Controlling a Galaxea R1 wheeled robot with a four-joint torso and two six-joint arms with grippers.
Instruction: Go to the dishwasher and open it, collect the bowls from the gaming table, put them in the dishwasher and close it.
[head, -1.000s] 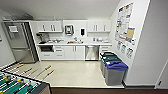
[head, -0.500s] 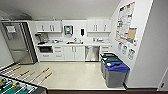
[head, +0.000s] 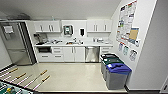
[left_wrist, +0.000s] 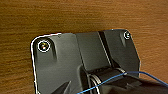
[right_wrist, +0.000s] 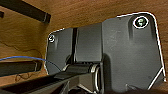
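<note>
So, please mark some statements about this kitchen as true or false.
1. The dishwasher is closed. True.
2. The fridge stands to the right of the dishwasher. False: it is at the far left.
3. Bins stand along the right wall. True.
4. The nearest bin has a red lid. False: its lid is blue.
5. Papers hang on the right wall. True.
</note>
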